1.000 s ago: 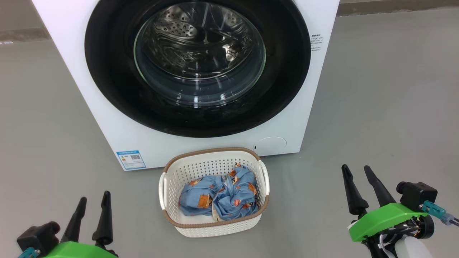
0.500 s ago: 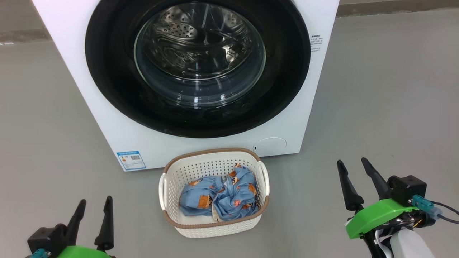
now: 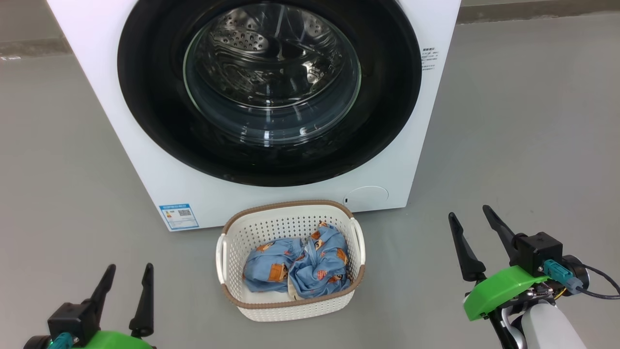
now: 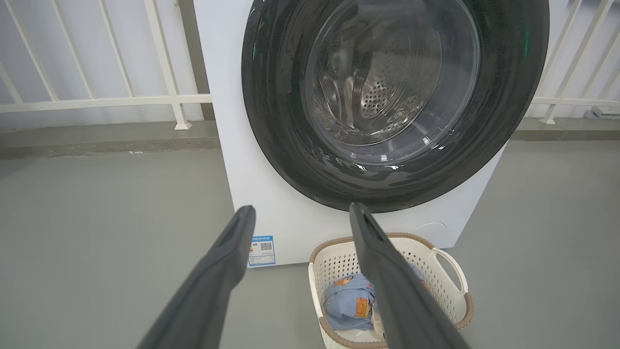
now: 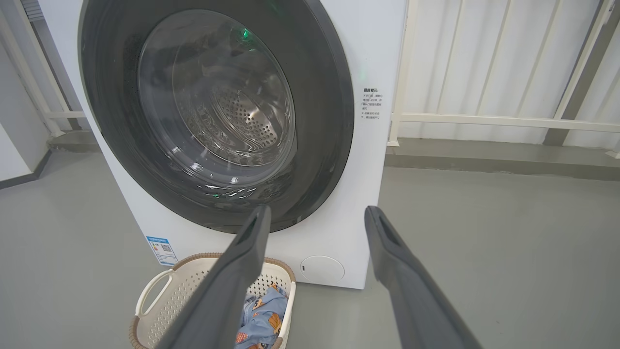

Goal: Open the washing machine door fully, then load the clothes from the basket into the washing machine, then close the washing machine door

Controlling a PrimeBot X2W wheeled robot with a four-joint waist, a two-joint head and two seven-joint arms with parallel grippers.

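- Facing the washing machine door [image 3: 271, 92] at 12 o'clock in the head view, shut flush on the washing machine [image 3: 387, 169], with the steel drum glinting behind the glass.
- Sitting at 6 o'clock, just in front of the machine: the basket [image 3: 290, 311], holding the clothes [image 3: 300, 266] bunched across its middle.
- Hovering high over the grey floor [image 3: 508, 121] at 7 o'clock: the left gripper [image 3: 130, 267], fingers spread, with nothing between them.
- Set a little higher at 4 o'clock: the right gripper [image 3: 469, 211], fingers likewise parted and empty, well apart from door and basket.
- Judged to be at step one, opening the door, with no contact made yet and loading and closing to follow.
- Cannot make out a handle, latch or hinge in any view, so cannot tell which side swings; best to find the recess before pulling.
- Better to go for the black ring's outer edge than the bulging glass, which looks too slick to grip.
- Advisable to hook a finger behind the rim, pull along the door's arc rather than straight back, and carry on to full swing so the drum mouth is clear.
- Worth keeping the arm above the basket rim, directly below the door's 6 o'clock edge, to avoid knocking it.
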